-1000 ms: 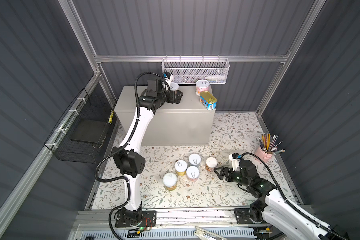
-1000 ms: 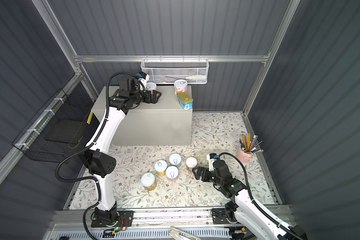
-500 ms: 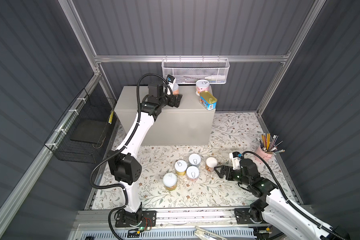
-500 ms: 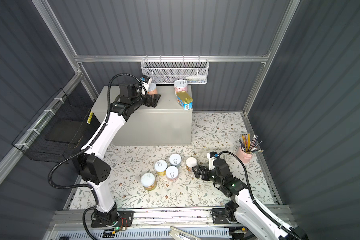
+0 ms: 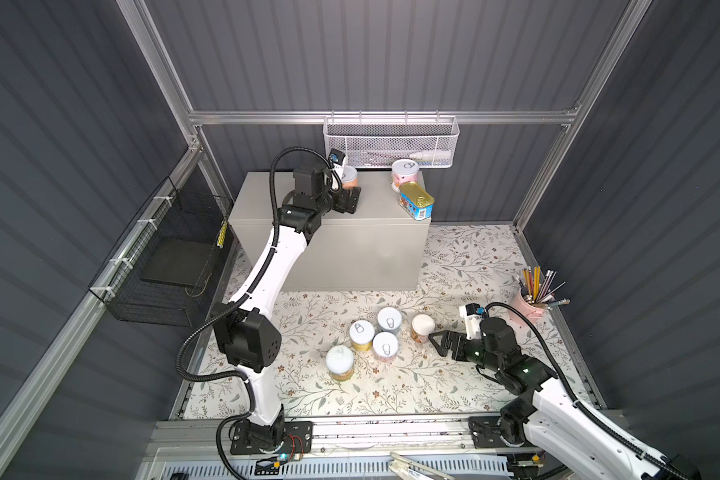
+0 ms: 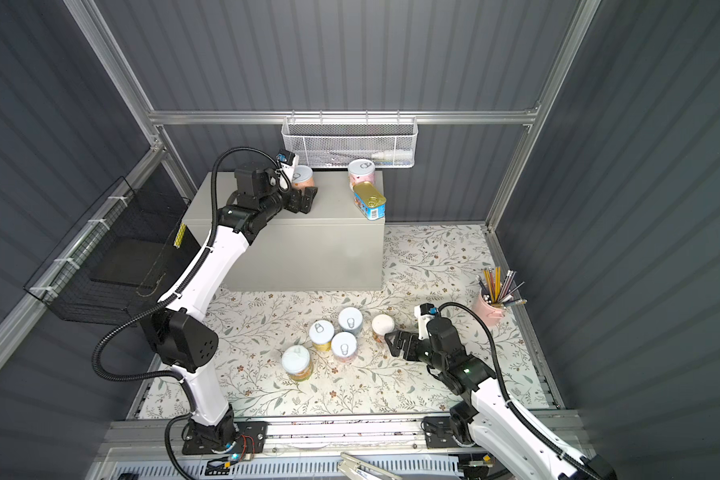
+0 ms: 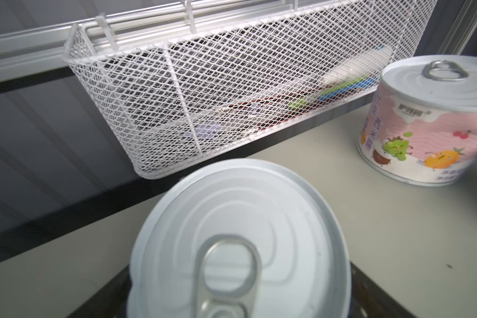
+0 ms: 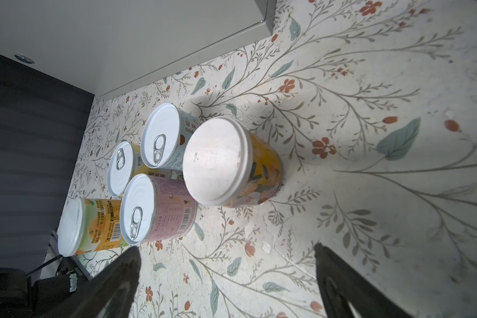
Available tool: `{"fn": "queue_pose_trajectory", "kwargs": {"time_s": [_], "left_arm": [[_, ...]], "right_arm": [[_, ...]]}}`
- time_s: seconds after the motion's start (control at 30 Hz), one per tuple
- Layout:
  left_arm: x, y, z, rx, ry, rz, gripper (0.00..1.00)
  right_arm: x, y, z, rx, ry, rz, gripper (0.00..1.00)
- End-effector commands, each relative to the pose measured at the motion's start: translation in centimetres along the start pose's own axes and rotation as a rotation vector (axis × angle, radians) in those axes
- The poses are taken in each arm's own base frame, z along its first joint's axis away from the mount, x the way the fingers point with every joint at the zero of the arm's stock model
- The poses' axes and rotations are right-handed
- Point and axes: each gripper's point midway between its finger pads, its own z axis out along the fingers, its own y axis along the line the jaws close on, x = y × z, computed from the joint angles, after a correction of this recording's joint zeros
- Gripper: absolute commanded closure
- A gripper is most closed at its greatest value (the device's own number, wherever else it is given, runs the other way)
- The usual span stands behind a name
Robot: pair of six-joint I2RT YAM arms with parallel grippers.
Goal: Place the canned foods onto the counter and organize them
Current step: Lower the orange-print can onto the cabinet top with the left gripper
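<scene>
Cans on the counter: three. The orange-label can [image 5: 348, 176] stands near the back edge. The pink-label can [image 5: 405, 174] and the gold-topped blue tin [image 5: 415, 200] sit just beside each other at the right end.
Cans on the floral mat [image 5: 466, 257]: five, all upright. The pale blue can [image 5: 389, 319], yellow can [image 5: 361, 334] and pink can [image 5: 385, 347] are bunched close. The green-and-orange can [image 5: 340, 363] stands a little apart, and the white-lidded can [image 5: 422, 327] is on the side nearest my right arm.
Counter [image 5: 375, 232]: the top is bare between the orange-label can and the pair at the right end.
My left end effector [image 5: 352, 198]: up on the counter with jaws wide either side of the orange-label can [image 7: 240, 242]. Its lid fills the wrist view, but my pads stand clear of the can.
My right end effector [image 8: 226, 264]: low over the mat, jaws wide and empty, facing the white-lidded can [image 8: 218, 162], near but not touching.
Step in hand: as I judge it, settling the third can on top while my right side lines up the next pick.
Next move calls for: my left jaws to close on the orange-label can, then my right jaws to go around the white-lidded can without nudging its neighbours, then a high lift onto the bare stretch. My left must then back away clear of the white mesh basket [image 5: 391, 141].
</scene>
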Motion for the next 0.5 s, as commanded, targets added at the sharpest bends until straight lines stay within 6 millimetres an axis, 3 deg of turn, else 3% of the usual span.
{"fn": "queue_pose_trajectory", "kwargs": {"time_s": [0.0,0.23,0.47], "left_arm": [[-2.1,-0.8,-2.1,0.041,-0.042,-0.017,0.07],[-1.5,-1.5,-2.3,0.073,-0.051,-0.013,0.24],[-1.3,-2.3,-1.2,0.129,-0.028,-0.019,0.26]], "right_arm": [[-0.8,0.7,-0.4,-0.007,-0.014,0.008,0.01],[-0.7,0.6,-0.1,-0.003,-0.006,0.015,0.01],[-0.6,0.6,0.1,-0.004,0.001,0.019,0.01]]}}
